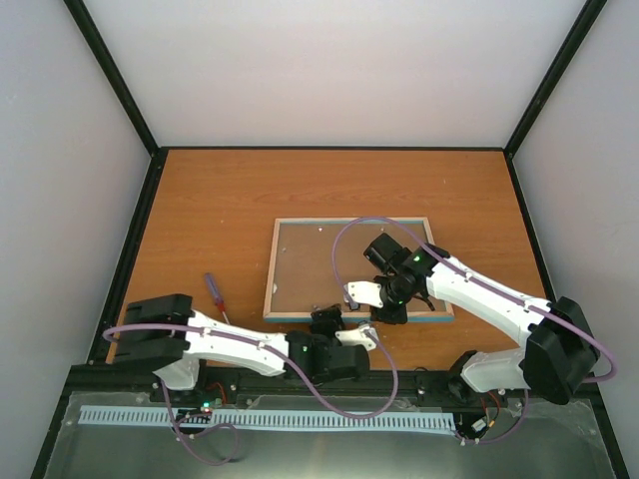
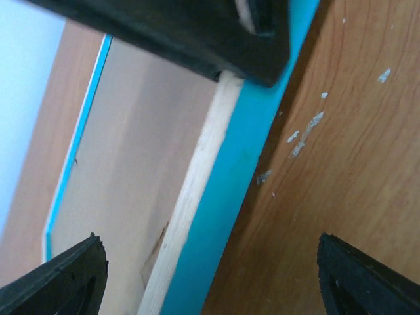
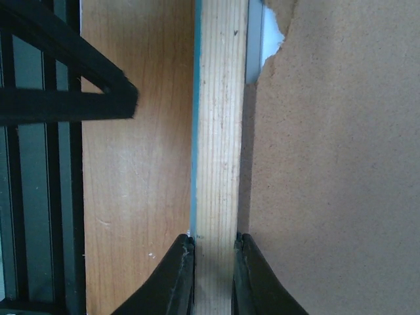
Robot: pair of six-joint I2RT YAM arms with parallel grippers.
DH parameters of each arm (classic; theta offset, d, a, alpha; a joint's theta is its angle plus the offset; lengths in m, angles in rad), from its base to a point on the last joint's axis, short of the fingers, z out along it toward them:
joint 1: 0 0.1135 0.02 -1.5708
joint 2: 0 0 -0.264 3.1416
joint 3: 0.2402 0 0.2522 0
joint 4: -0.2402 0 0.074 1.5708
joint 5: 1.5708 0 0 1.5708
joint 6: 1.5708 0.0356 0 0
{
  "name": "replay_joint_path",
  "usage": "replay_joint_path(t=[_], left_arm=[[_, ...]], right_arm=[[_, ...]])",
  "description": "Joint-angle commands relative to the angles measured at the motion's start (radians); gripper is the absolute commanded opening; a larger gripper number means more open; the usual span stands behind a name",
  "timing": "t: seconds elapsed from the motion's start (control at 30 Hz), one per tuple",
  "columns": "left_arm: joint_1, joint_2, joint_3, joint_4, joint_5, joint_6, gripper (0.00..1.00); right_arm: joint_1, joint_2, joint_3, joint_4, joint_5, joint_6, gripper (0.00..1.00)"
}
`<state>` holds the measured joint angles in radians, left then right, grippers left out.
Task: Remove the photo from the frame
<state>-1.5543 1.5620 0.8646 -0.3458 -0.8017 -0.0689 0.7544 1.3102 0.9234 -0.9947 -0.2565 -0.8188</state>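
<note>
The frame is back up with its near edge held above the wooden table, pale wood rim and turquoise edge showing. The brown backing board fills it, so the photo is hidden. My right gripper is at the frame's near edge. In the right wrist view it is shut on the wood rim, one finger outside and one on the backing board side. My left gripper is just left of it, open. In the left wrist view its fingers straddle the near rim without touching it.
A screwdriver with a red and blue handle lies left of the frame. A pale sliver shows at a torn corner of the backing board. The right gripper's black body is close above the left one. Black rails run along the table's near edge.
</note>
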Motion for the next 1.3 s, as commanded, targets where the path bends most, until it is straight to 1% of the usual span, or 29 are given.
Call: replay_joint_path(t=[0.0, 0.1, 0.17, 0.43, 0.57, 0.6, 0.7, 0.73, 0.8, 0.83, 0.87, 0.93, 1.0, 1.03, 1.17, 1.23, 1.27], left_arm=[[-0.005, 0.087, 0.039, 0.12, -0.1, 0.227, 0.87], [0.01, 0.131, 0.034, 0.203, -0.115, 0.306, 0.85], [0.023, 0.159, 0.047, 0.236, -0.141, 0.336, 0.82], [0.056, 0.194, 0.081, 0.288, -0.191, 0.394, 0.6], [0.066, 0.198, 0.09, 0.298, -0.191, 0.414, 0.51], [0.065, 0.199, 0.097, 0.295, -0.188, 0.419, 0.48], [0.065, 0.206, 0.107, 0.295, -0.192, 0.451, 0.34], [0.067, 0.207, 0.11, 0.295, -0.191, 0.456, 0.3], [0.068, 0.203, 0.119, 0.285, -0.183, 0.454, 0.22], [0.07, 0.201, 0.128, 0.273, -0.181, 0.445, 0.2], [0.071, 0.198, 0.137, 0.257, -0.177, 0.433, 0.19], [0.074, 0.188, 0.161, 0.22, -0.172, 0.42, 0.12], [0.078, 0.174, 0.197, 0.165, -0.168, 0.403, 0.09], [0.082, 0.165, 0.214, 0.133, -0.162, 0.391, 0.09], [0.098, 0.127, 0.307, -0.008, -0.145, 0.348, 0.05], [0.107, 0.111, 0.363, -0.084, -0.12, 0.317, 0.05], [0.115, 0.108, 0.409, -0.157, -0.084, 0.278, 0.05]], right_arm=[[0.003, -0.012, 0.047, 0.02, -0.064, 0.008, 0.03], [0.003, -0.012, 0.048, 0.015, -0.082, 0.017, 0.03], [0.003, -0.011, 0.05, 0.014, -0.091, 0.023, 0.03], [0.003, -0.022, 0.043, 0.009, -0.101, 0.038, 0.03], [0.003, -0.029, 0.045, 0.003, -0.105, 0.048, 0.03], [0.003, -0.033, 0.046, 0.0, -0.107, 0.051, 0.03], [0.003, -0.05, 0.054, -0.013, -0.117, 0.063, 0.03], [0.003, -0.059, 0.06, -0.023, -0.118, 0.071, 0.07], [0.003, -0.087, 0.08, -0.045, -0.113, 0.09, 0.24], [0.002, -0.106, 0.095, -0.057, -0.102, 0.097, 0.34], [0.002, -0.127, 0.112, -0.068, -0.091, 0.105, 0.4], [-0.001, -0.17, 0.157, -0.093, -0.051, 0.118, 0.48], [-0.021, -0.208, 0.213, -0.103, 0.005, 0.137, 0.54], [-0.038, -0.22, 0.243, -0.105, 0.033, 0.147, 0.55], [-0.196, -0.235, 0.375, -0.08, 0.077, 0.178, 0.59], [-0.237, -0.269, 0.405, -0.032, 0.149, 0.186, 0.62], [-0.257, -0.28, 0.422, -0.012, 0.188, 0.193, 0.64]])
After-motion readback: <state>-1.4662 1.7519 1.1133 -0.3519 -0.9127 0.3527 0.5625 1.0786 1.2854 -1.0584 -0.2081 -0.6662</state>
